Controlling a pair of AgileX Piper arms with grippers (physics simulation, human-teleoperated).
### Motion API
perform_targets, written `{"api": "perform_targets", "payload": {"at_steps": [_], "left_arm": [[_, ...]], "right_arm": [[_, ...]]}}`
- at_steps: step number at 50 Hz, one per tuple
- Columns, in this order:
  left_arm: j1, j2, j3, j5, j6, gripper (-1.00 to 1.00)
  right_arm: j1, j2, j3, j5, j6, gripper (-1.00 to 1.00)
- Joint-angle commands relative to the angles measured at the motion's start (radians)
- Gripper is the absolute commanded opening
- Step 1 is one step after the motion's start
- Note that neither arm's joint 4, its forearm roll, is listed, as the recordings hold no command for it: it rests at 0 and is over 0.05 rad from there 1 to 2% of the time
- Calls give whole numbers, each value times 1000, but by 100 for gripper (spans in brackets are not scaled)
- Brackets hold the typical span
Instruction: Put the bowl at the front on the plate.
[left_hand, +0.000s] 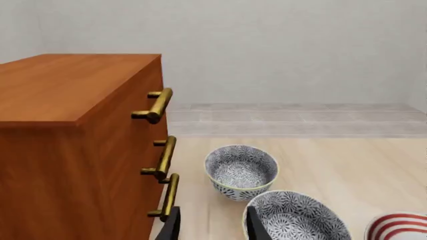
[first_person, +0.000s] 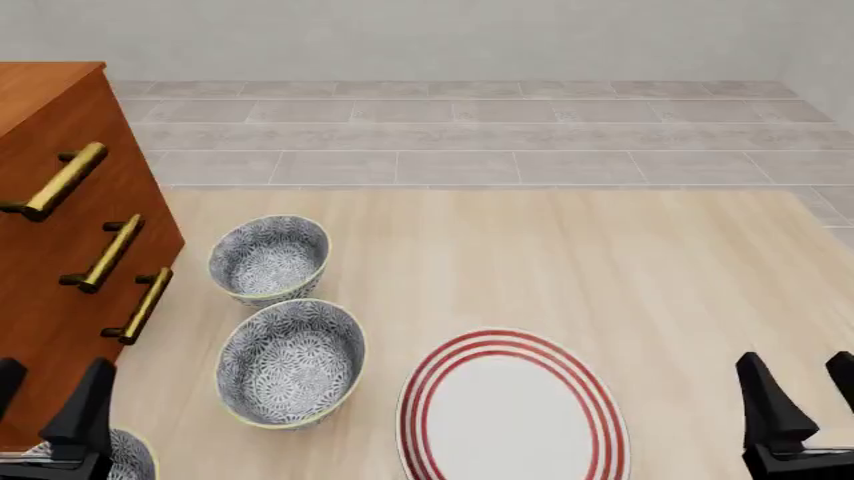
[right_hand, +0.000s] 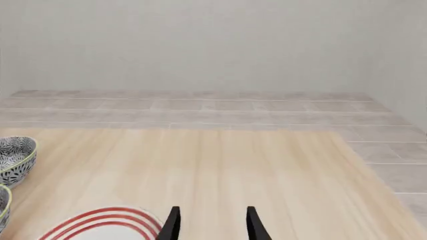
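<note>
The bowl (first_person: 134, 458) at the front shows only as a blue-and-white sliver at the bottom left edge of the front view, mostly hidden behind my left gripper (first_person: 47, 400). That gripper hovers over it, open and holding nothing. The white plate (first_person: 511, 410) with red rings lies at front centre; it also shows in the wrist views as plate (left_hand: 398, 227) and plate (right_hand: 107, 222). My right gripper (first_person: 805, 390) stands open and empty to the right of the plate. In the left wrist view the left gripper (left_hand: 213, 227) points past the front bowl, which is out of view there.
Two look-alike bowls stand behind the front one: a middle bowl (first_person: 291, 362) (left_hand: 297, 217) and a far bowl (first_person: 270, 258) (left_hand: 240, 171). A wooden drawer cabinet (first_person: 54, 250) (left_hand: 73, 150) with brass handles stands close on the left. Light wood table (first_person: 601, 270) stretches right.
</note>
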Motion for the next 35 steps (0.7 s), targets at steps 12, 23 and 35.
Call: {"api": "perform_targets", "payload": {"at_steps": [12, 23, 35], "left_arm": [[-17, 0, -28, 15, -2, 100], [-6, 1, -140, 165, 39, 100], [-32, 130, -345, 292, 91, 100]], "right_arm": [[1, -55, 51, -51, -2, 100], [4, -55, 52, -51, -9, 100], [7, -55, 54, -47, -12, 100]]}}
